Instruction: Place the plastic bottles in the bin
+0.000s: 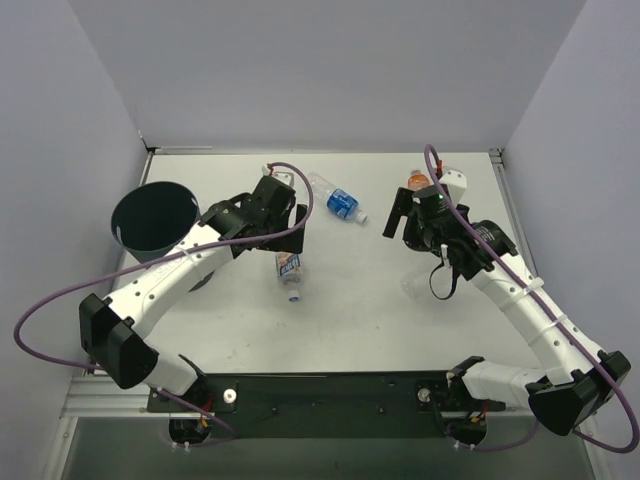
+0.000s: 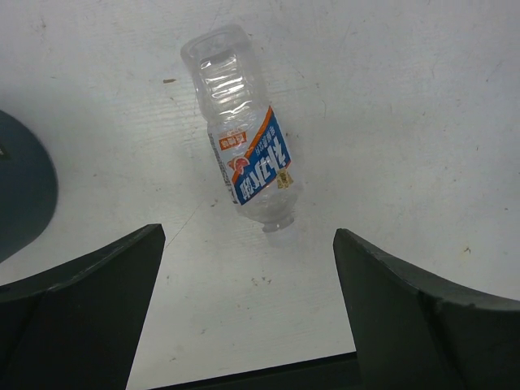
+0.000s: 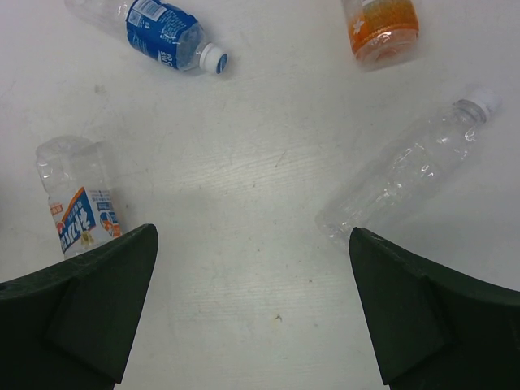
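Right, four bottles on your desk (image 1: 350, 330): white-and-blue-labelled bottle (image 1: 289, 266) lies mid-desk, neck toward the near edge; blue-labelled bottle (image 1: 340, 203) slants, cap toward the right edge; orange bottle (image 1: 417, 181) and clear bottle (image 3: 406, 175) sit rightward. One bin (image 1: 152, 218) stands at the left edge. Your left gripper (image 2: 248, 244) and right gripper (image 3: 253, 244) are spread wide, pinching nothing.

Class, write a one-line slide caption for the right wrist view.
Open right gripper over the white table, four plastic bottles ahead: blue-labelled bottle, orange bottle, clear unlabelled bottle, white-and-blue-labelled bottle.
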Controlling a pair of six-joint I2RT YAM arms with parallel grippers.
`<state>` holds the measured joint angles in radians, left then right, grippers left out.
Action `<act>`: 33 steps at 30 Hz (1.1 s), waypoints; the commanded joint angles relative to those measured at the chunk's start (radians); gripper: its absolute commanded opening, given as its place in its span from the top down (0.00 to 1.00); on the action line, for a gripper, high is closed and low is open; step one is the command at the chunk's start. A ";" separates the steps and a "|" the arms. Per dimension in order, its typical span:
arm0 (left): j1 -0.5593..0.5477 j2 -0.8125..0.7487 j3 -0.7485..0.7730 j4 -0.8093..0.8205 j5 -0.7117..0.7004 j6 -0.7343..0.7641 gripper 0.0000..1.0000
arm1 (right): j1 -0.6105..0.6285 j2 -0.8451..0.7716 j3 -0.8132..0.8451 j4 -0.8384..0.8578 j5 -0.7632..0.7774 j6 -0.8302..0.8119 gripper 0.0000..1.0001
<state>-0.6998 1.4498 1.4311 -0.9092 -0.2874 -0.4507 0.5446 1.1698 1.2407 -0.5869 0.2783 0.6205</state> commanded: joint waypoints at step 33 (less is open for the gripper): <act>-0.053 0.343 -0.075 0.204 -0.243 -0.241 0.06 | 0.000 -0.029 -0.072 -0.005 -0.074 -0.025 0.03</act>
<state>-0.7540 1.7653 1.3624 -0.7723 -0.5125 -0.6857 0.5446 1.1645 1.1851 -0.5869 0.2077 0.6037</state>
